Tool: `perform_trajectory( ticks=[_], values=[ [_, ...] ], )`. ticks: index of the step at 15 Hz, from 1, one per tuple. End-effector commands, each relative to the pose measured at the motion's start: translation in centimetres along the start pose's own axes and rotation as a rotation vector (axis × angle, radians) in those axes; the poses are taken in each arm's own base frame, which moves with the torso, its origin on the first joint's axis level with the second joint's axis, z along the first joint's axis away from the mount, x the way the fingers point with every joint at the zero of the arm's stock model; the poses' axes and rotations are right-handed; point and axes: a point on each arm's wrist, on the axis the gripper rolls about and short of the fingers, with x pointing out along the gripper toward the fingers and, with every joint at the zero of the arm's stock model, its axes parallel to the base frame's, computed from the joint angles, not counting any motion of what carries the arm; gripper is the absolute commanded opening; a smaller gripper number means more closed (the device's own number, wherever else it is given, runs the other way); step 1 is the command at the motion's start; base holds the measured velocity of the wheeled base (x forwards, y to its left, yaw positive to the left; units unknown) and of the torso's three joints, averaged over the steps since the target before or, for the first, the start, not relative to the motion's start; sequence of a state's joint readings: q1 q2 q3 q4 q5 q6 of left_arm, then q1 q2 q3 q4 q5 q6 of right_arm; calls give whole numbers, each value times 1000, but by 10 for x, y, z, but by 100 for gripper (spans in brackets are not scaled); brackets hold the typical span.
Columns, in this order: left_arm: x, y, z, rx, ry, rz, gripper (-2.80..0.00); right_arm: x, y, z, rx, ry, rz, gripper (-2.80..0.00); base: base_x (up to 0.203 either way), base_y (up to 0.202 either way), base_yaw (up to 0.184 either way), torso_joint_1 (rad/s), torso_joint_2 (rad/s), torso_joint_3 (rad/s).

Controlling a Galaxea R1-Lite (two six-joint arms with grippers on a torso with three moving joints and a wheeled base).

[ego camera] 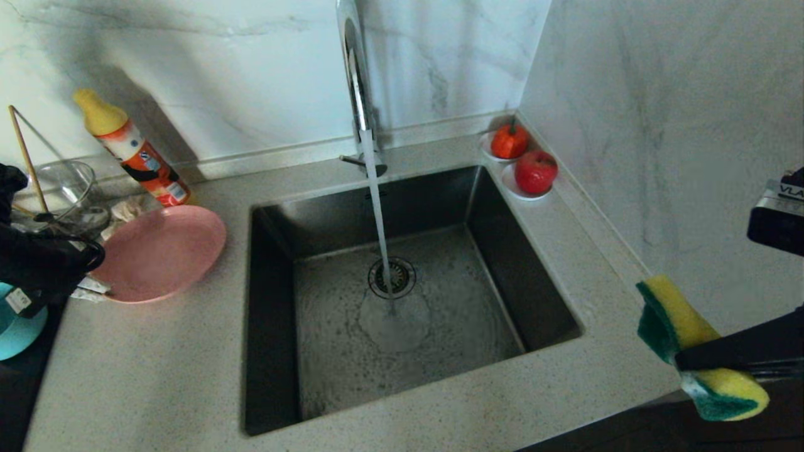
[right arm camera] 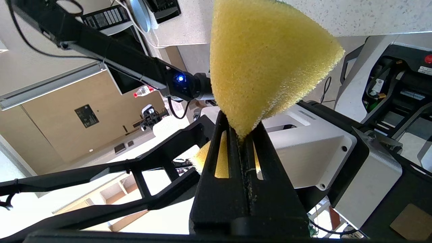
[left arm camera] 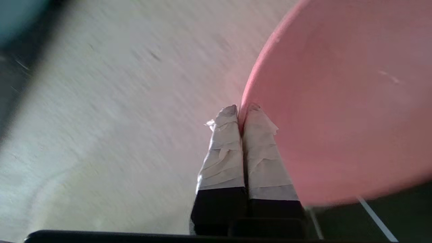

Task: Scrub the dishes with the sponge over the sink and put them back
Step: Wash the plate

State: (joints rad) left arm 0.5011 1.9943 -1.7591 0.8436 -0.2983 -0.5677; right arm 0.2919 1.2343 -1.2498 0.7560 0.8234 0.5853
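The pink plate lies on the counter left of the sink. My left gripper is at the plate's near-left rim. In the left wrist view the left gripper has its taped fingers pinched shut on the edge of the pink plate. Under my left arm, at the counter's left edge, a teal bowl shows only in part. My right gripper hovers off the counter's right front corner, shut on the yellow and green sponge. The right gripper squeezes the sponge at its middle.
Water runs from the chrome tap onto the drain. Behind the plate are a glass bowl with a stick, an orange bottle and a beige rag. Two saucers of red fruit sit at the back right corner by the wall.
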Motion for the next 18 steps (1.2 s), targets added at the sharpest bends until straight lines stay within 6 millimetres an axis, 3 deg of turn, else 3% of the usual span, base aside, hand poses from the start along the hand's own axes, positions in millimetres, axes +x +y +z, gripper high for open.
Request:
perform_trajectory(
  ticks=[1,3,7,15,18],
  values=[
    [-34,-7,-12,22,-10,-94,-280,0,0,-1,5,5,4,-280,0,0,0,0,0,0],
    [-51,-13,-21,48,-7,-153,-280,-1,1,0,4,4,4,-280,0,0,0,0,0,0],
    [-61,-24,-51,141,47,-191,-280,1,0,1,5,6,3,-280,0,0,0,0,0,0],
    [-59,-74,-127,376,216,-281,-280,0,1,1,2,2,4,-280,0,0,0,0,0,0],
    [-49,-97,-151,435,249,-331,-280,0,1,1,5,2,2,-280,0,0,0,0,0,0]
  ],
)
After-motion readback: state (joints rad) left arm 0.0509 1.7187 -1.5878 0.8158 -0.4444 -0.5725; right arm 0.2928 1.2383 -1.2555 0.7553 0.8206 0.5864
